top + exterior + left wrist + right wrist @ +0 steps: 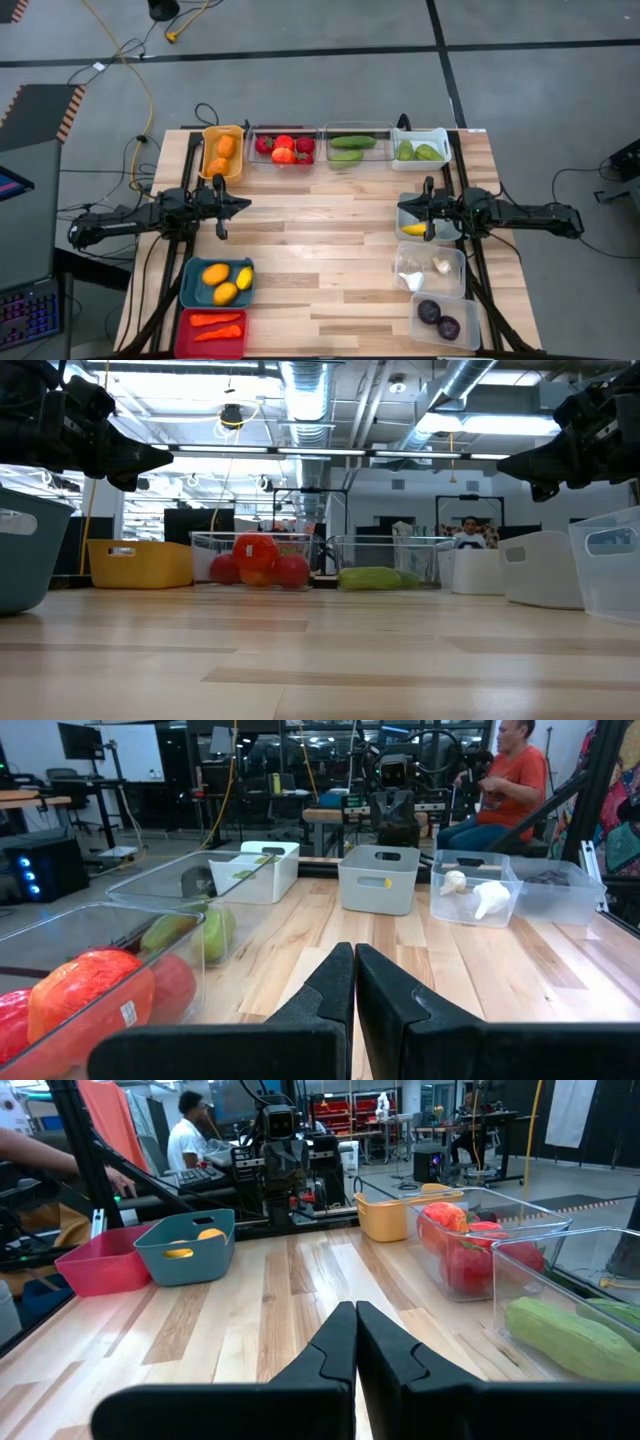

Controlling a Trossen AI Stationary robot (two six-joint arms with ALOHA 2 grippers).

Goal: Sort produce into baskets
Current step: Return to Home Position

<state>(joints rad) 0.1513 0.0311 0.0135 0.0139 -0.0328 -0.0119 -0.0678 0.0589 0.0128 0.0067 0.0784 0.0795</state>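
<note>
The produce lies sorted in baskets around the table's edges. Along the far edge stand an orange-yellow basket [222,152] with orange pieces, a clear basket [285,148] of red ones, a clear basket [350,147] of long green ones and a white basket [420,148] of green ones. At the near left are a teal basket [218,282] and a red basket [212,328]. My left gripper [240,205] hangs shut and level above the left side, holding nothing. My right gripper [402,208] hangs shut and level on the right, over a white basket [415,222].
Clear baskets at the near right hold white pieces [430,268] and dark purple pieces [445,320]. Bare wood [320,250] fills the table's middle between the arms. A person in an orange shirt [515,780] sits beyond the table, and another person [190,1135] sits at a desk.
</note>
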